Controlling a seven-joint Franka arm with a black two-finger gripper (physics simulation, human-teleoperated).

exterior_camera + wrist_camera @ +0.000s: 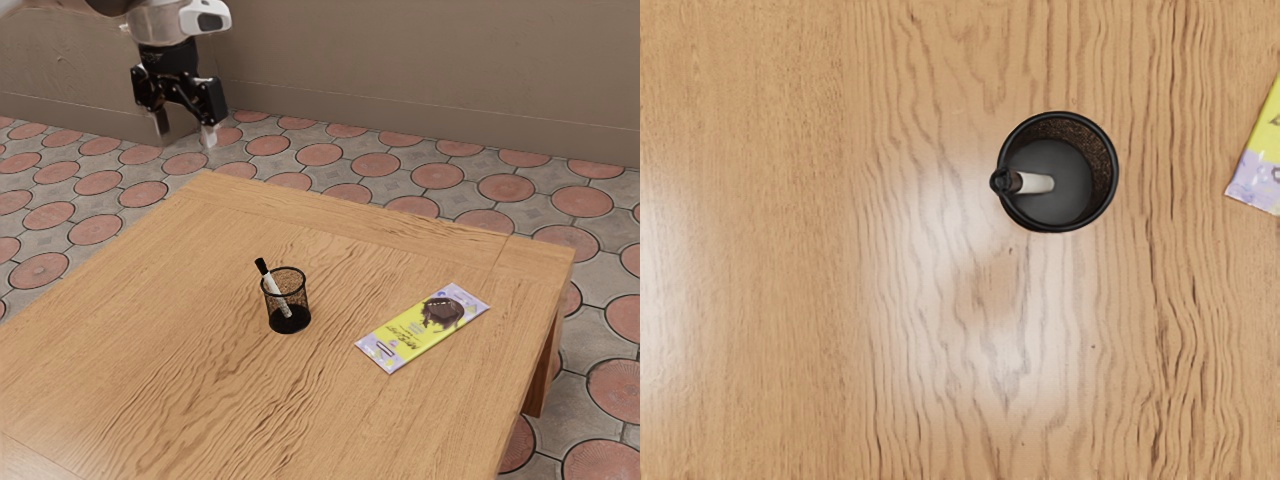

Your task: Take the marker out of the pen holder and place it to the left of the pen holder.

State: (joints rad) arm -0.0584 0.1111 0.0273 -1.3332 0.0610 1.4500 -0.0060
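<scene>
My gripper (186, 138) hangs high at the exterior view's upper left, well away from the pen holder, its fingers apart with nothing between them. The black mesh pen holder (288, 318) stands upright on the table. A white marker (273, 291) with a black cap leans inside it, the cap poking over the rim towards the exterior view's left. From above, in the wrist view, the pen holder (1070, 207) is round and dark, and the marker (1036, 182) rests against its rim.
A yellow and lilac chocolate bar packet (424, 327) lies flat on the wooden table (180, 330), apart from the pen holder, towards the exterior view's right. Part of the same packet (1262, 165) appears in the wrist view. Beyond the table edges is a tiled floor.
</scene>
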